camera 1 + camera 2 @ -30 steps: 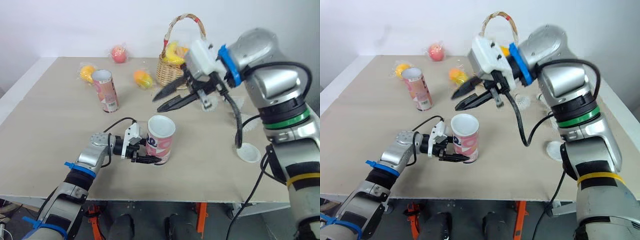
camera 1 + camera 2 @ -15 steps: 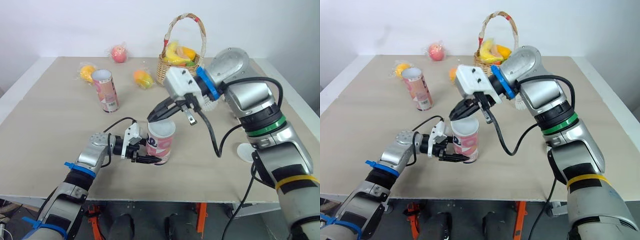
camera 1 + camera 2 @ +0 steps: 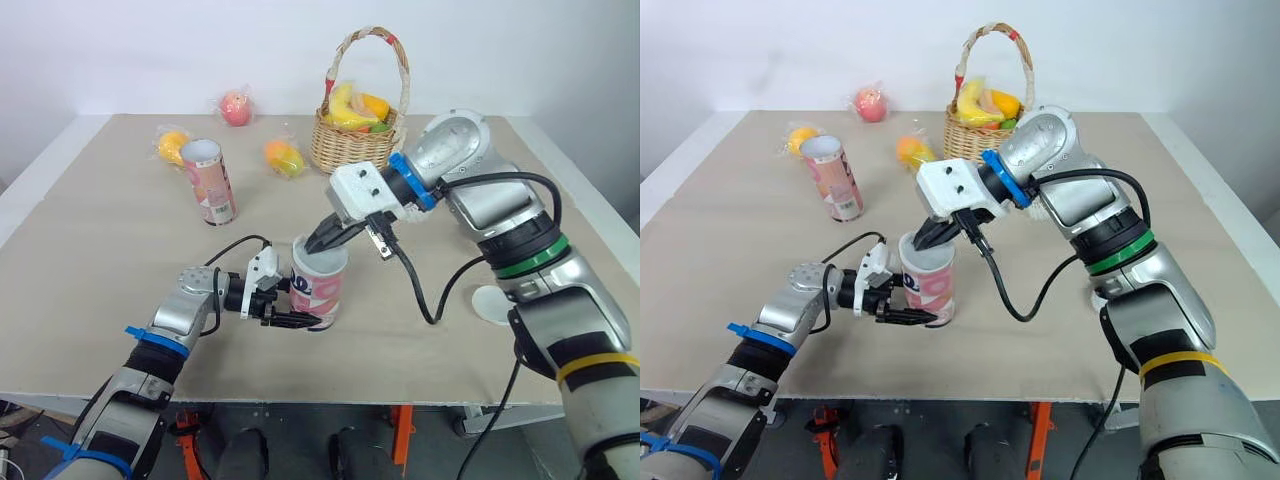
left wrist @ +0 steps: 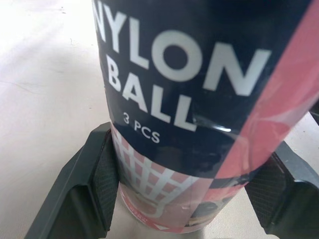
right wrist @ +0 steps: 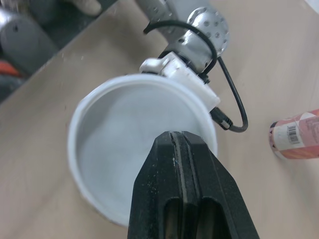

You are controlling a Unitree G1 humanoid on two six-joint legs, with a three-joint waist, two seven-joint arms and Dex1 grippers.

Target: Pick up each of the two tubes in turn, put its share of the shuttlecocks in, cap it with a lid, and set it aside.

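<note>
A pink and white shuttlecock tube stands upright near the table's front, its mouth open. My left gripper is shut on the tube's lower part, one pad on each side of the "NYLON BALL" label. My right gripper is shut, its tips pressed together right at the tube's open mouth. I see nothing between its fingers. The second tube stands open at the back left. A white lid lies on the table to the right.
A wicker basket of fruit stands at the back centre. Bagged fruit lies near it: a red one, an orange one and another orange one. My right arm's cable loops over the table.
My right gripper came down and leftward from in front of the basket to the tube's mouth, and its fingers went from open to shut. The left gripper kept hold of the tube.
</note>
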